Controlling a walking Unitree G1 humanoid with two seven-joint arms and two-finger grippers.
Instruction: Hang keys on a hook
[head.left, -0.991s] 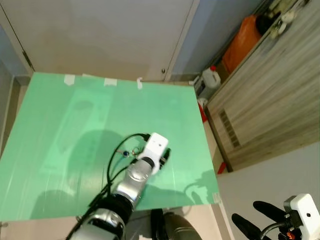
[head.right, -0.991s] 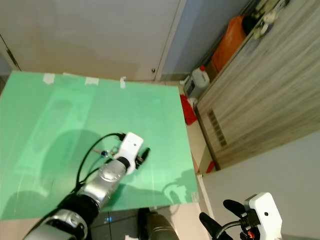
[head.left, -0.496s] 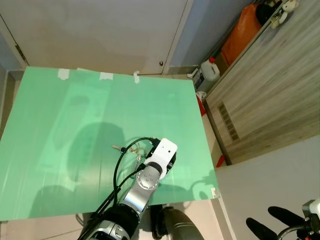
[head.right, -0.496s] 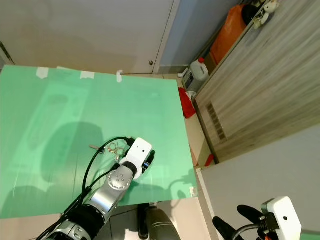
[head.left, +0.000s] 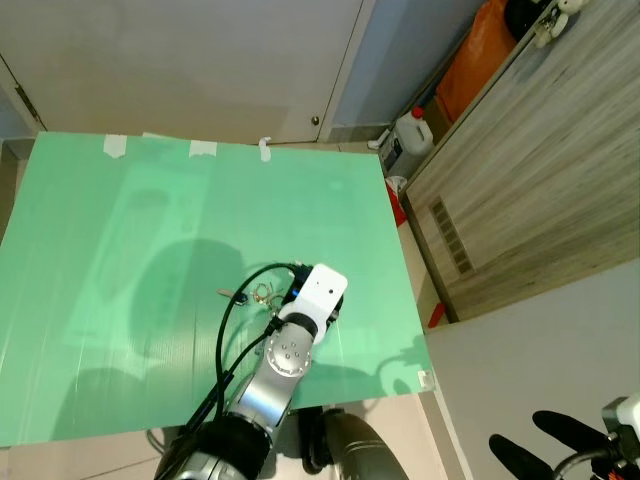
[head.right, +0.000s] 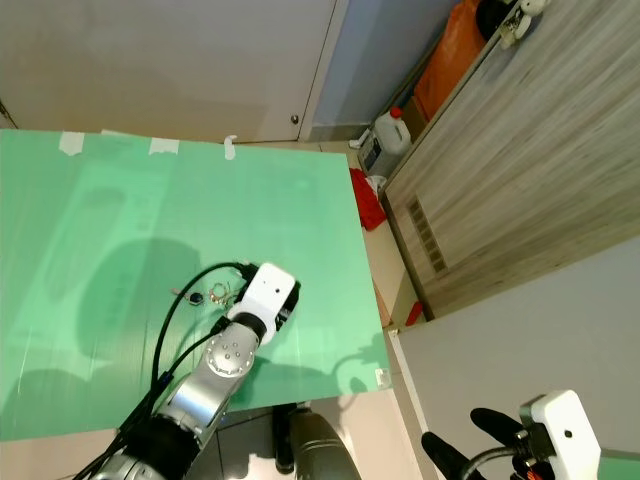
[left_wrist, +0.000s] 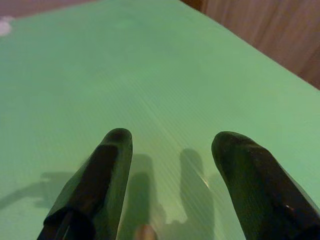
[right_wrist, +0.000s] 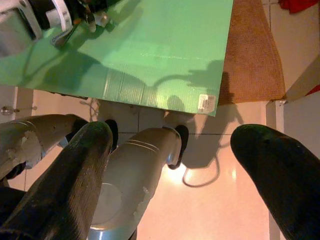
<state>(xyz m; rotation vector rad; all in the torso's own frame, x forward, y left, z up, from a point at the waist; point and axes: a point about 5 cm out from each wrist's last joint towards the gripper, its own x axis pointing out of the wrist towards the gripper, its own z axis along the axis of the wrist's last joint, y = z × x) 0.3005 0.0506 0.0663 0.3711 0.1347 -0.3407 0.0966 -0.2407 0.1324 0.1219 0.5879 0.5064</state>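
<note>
A large sheet of green corrugated plastic (head.left: 120, 230) lies flat on a table before the pale door. Three strips of white tape (head.left: 204, 149) hold its far edge down. On the sheet, a little past the middle toward the near side, rests a small bunch of metal keys on a ring (head.left: 258, 293). A small white label (head.left: 424, 379) sits at the near right corner.

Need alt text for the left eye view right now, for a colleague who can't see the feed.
The left gripper reaches down over a green mat on a table, close beside a small bunch of keys lying on it. A wooden cabinet stands at right, with a white jug near a closed door.
</note>
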